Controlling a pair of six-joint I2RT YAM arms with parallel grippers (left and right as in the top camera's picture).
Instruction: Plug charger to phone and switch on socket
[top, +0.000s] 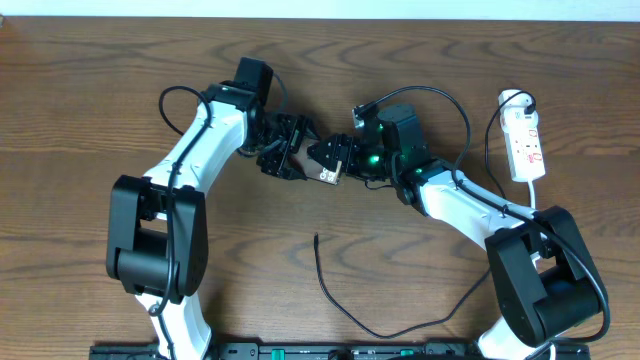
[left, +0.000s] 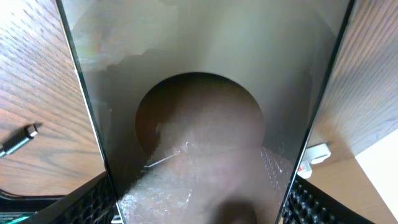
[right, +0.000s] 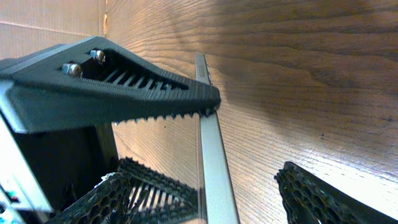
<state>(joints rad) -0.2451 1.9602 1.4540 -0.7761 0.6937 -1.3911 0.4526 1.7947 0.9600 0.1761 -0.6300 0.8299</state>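
The phone (top: 327, 173) is held up on edge off the table between my two grippers. In the left wrist view its glossy screen (left: 199, 93) fills the space between my fingers. My left gripper (top: 292, 150) is shut on the phone's two long sides (left: 199, 211). My right gripper (top: 335, 160) is open, and the phone's silver edge (right: 214, 168) stands between its spread fingers (right: 205, 186). The charger cable (top: 335, 295) lies loose on the table with its plug tip (top: 316, 238) pointing away from me; the tip also shows in the left wrist view (left: 22, 138). The white socket strip (top: 525, 140) lies at the far right.
The charger cable runs along the table's near side toward the right arm's base (top: 540, 280). A black cord loops from the socket's far end (top: 515, 98). The left arm's base (top: 155, 240) stands at the near left. The left gripper's finger (right: 124, 87) shows in the right wrist view.
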